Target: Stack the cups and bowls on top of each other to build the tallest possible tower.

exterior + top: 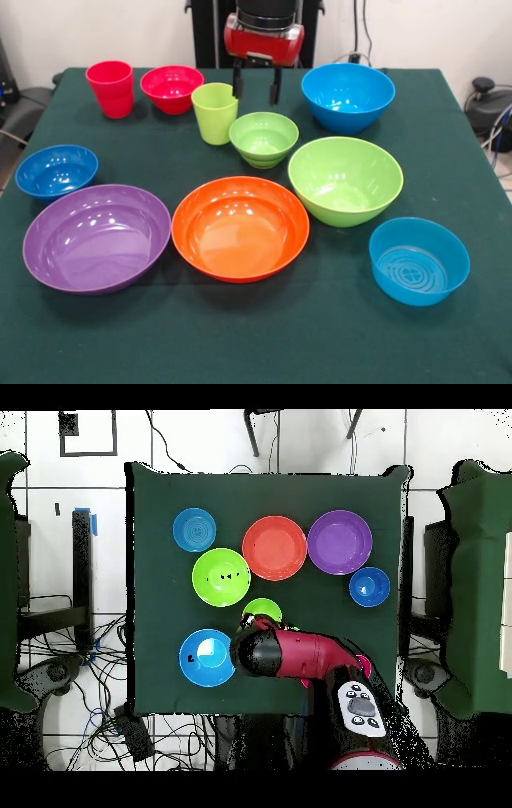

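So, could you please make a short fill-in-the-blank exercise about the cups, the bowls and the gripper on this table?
1. The red cup stands right beside the small ____ bowl.
2. The gripper hangs just behind the lime-green ____.
3. Between the purple bowl and the large green bowl lies the ____ bowl.
4. Every cup and bowl stands on the table; none is ____ yet.

Missing words: red; cup; orange; stacked

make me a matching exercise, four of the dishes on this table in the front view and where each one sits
Things:
1. red plastic tumbler
2. wide purple plastic bowl
3. large blue plastic bowl
4. lime-green plastic tumbler

Places, front view:
A. near left of the green tablecloth
B. far right
C. far left corner
D. just left of the open claw

Pairs: 1-C, 2-A, 3-B, 4-D
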